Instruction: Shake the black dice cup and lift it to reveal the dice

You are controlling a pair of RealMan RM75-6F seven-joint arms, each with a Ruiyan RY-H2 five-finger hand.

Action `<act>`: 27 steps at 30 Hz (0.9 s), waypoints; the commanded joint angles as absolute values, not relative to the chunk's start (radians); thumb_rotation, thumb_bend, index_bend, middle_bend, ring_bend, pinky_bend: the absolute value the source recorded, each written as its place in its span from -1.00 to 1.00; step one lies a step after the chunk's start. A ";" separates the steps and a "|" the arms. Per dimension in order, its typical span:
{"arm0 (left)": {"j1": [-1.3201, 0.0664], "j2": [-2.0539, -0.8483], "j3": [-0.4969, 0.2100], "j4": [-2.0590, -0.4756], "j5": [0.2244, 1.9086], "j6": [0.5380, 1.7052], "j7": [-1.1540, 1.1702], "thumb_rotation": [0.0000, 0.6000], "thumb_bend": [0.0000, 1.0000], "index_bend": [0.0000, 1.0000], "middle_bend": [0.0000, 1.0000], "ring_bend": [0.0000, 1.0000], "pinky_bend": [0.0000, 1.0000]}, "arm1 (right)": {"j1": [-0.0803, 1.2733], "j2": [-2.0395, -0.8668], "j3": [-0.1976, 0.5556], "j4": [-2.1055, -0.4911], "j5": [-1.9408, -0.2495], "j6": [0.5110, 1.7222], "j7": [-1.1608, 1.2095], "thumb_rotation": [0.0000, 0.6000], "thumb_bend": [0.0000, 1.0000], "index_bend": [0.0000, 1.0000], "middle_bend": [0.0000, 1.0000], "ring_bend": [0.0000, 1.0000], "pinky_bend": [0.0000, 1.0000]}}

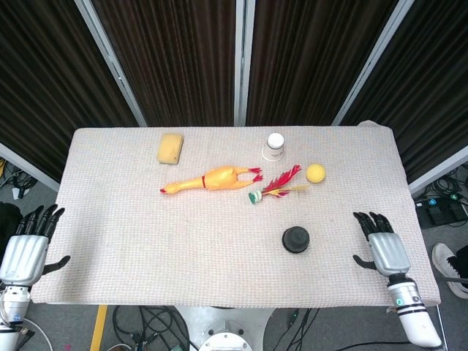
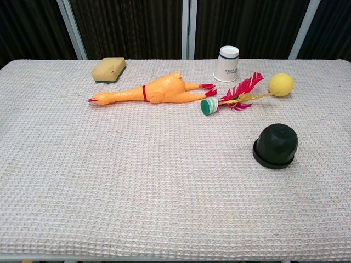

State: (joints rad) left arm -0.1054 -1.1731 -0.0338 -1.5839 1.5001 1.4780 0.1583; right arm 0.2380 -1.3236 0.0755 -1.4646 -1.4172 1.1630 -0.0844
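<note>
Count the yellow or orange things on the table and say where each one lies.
3. The sponge lies at the far left, the rubber chicken lies near the middle, and the ball sits at the far right beside the feathered shuttlecock. None seems hidden.

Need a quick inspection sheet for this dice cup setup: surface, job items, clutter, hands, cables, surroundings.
Surface: table under a pale waffle-weave cloth.
Job's things: black dice cup mouth down, untouched; dice not visible.
Clutter: rubber chicken, sponge, paper cup, feather shuttlecock, yellow ball, all at the far side.
Hands: left hand off the table edge, empty; right hand over the near right corner, fingers apart, empty.
Cables: bundle on the floor under the near edge.
Surroundings: dark curtains behind.
</note>
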 commanded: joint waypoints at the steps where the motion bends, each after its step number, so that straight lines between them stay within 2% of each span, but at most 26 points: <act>1: -0.106 -1.171 -0.033 -1.585 1.499 1.476 0.159 1.00 -0.77 -0.84 -0.89 -1.00 -0.78 | 0.305 -1.383 0.088 -1.429 -1.390 1.077 -0.090 1.00 -0.80 -1.00 -0.83 -1.00 -1.00; 27: -0.109 -1.167 -0.031 -1.557 1.482 1.451 0.118 1.00 -0.77 -0.84 -0.89 -1.00 -0.78 | 0.402 -1.530 0.073 -1.374 -1.361 0.995 -0.103 1.00 -0.80 -1.00 -0.80 -1.00 -1.00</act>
